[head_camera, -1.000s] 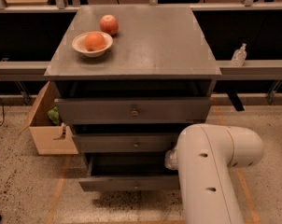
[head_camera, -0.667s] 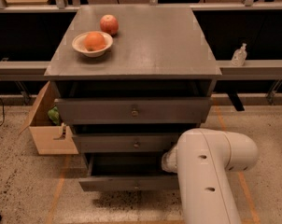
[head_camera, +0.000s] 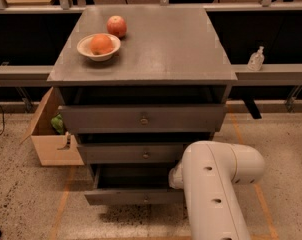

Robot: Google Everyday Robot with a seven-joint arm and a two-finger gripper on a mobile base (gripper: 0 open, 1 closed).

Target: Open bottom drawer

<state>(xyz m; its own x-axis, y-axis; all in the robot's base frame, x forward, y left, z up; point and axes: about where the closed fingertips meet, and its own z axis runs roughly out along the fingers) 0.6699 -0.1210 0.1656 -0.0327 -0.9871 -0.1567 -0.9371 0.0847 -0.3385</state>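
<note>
The grey cabinet (head_camera: 146, 49) has three drawers. The bottom drawer (head_camera: 126, 197), the narrowest, stands pulled out a little, with its dark inside showing above its front. Its small round knob (head_camera: 146, 199) shows at the centre. The middle drawer (head_camera: 136, 154) and the top drawer (head_camera: 141, 118) also stand slightly out. My white arm (head_camera: 216, 184) reaches in from the lower right and covers the right end of the bottom drawer. My gripper is partly visible at this arm's left edge, by the drawer's right side.
A white bowl holding an orange (head_camera: 99, 46) and a red apple (head_camera: 117, 26) sit on the cabinet top. A cardboard box (head_camera: 53, 136) stands on the floor left of the cabinet. A small bottle (head_camera: 255, 59) stands on the ledge at the right.
My arm has shifted a little to the left, covering more of the bottom drawer's right end. The drawers have not visibly moved.
</note>
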